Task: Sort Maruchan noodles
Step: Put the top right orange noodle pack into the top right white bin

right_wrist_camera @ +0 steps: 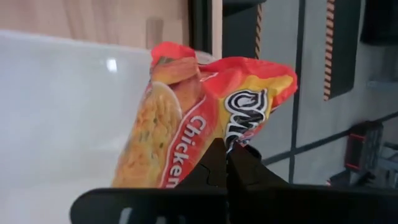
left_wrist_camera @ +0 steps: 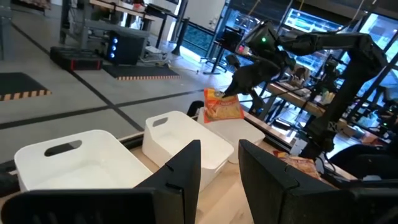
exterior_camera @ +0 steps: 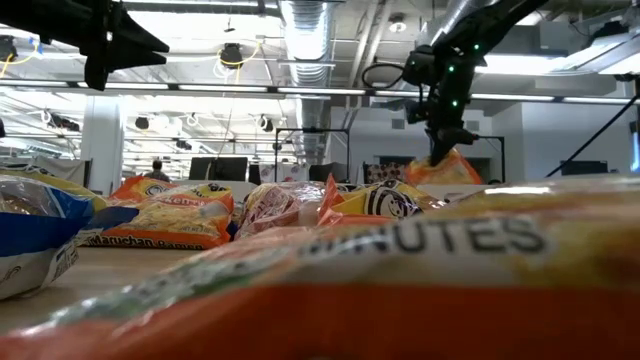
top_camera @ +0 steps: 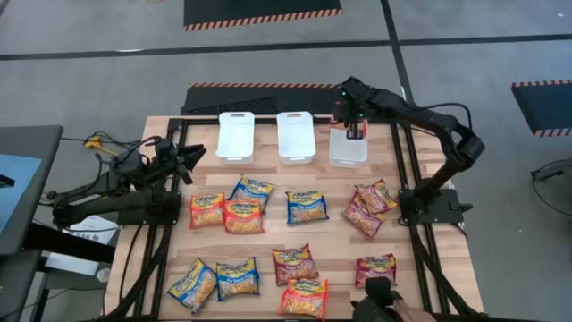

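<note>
The right claw (right_wrist_camera: 227, 163) pinches an orange noodle packet (right_wrist_camera: 186, 127) above the rightmost white bin (top_camera: 348, 150); the left claw (left_wrist_camera: 219, 165), half-open and empty, waits over the bench (top_camera: 340, 255).

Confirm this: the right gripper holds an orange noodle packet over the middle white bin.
Not the middle one. The right gripper holds the orange noodle packet over the rightmost white bin, as the high view shows; the middle bin sits apart to its left.
</note>
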